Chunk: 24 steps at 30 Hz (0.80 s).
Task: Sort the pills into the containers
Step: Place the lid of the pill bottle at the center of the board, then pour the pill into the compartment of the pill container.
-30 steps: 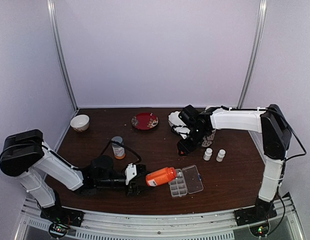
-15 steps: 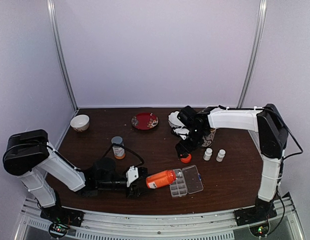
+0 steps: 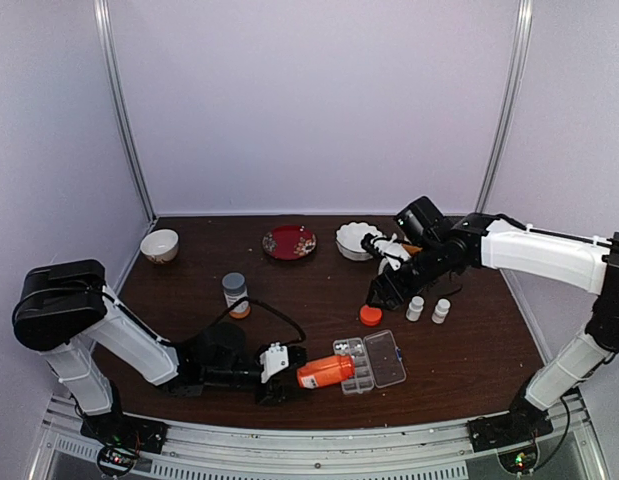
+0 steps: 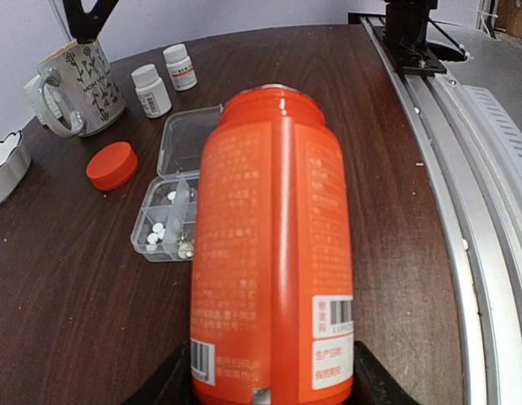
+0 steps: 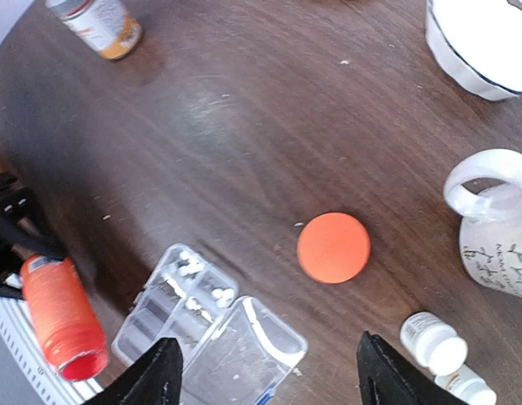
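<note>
My left gripper [image 3: 287, 366] is shut on an uncapped orange bottle [image 3: 323, 372] lying nearly level, its mouth close beside the clear pill box [image 3: 357, 375]. The box's lid [image 3: 385, 358] lies open. Small white pills [image 4: 158, 233] sit in a few containers [image 4: 164, 228] at one end, and the same pills [image 5: 193, 267] show in the right wrist view. The bottle's orange cap [image 3: 370, 315] lies flat on the table beyond the box. My right gripper [image 3: 381, 293] hangs open and empty above the cap [image 5: 333, 247] and the lid [image 5: 252, 354].
Two small white bottles [image 3: 416, 308] [image 3: 441, 311] and a patterned mug [image 5: 497, 245] stand right of the cap. A grey-capped orange bottle [image 3: 234, 294] stands mid-left. A white dish [image 3: 355, 241], a red plate [image 3: 289, 242] and a small bowl [image 3: 160, 245] line the back.
My right gripper set the orange cap on the table, let go, and drew back up and right. My left gripper lowered the orange bottle beside the pill box.
</note>
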Motion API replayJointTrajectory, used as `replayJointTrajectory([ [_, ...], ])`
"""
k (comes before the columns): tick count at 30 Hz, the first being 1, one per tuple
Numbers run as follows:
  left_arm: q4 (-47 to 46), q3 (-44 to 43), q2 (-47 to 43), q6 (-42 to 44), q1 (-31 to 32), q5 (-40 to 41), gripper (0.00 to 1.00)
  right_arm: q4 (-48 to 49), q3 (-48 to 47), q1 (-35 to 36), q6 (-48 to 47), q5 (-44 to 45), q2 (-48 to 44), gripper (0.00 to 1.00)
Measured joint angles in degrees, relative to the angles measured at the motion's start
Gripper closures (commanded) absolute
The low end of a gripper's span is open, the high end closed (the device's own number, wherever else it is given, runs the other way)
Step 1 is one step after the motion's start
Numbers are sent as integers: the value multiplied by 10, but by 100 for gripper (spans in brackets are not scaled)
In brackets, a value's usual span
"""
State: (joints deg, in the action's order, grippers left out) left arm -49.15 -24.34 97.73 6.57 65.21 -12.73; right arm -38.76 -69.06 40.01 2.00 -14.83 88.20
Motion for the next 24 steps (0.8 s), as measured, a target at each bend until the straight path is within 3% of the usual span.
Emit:
replayJointTrajectory([
  [5,40,-21,0,2,4,12,100,59,87,36,36,-55,-68,47],
  [6,44,-24,0,3,5,16,100,74,107,43,48,-68,-79,54],
  [10,72,-35,-1,6,11,30,100,122,165,76,94,-99,-119,63],
  [24,149,-61,-12,6,18,55,100,274,234,144,207,-135,-131,72],
])
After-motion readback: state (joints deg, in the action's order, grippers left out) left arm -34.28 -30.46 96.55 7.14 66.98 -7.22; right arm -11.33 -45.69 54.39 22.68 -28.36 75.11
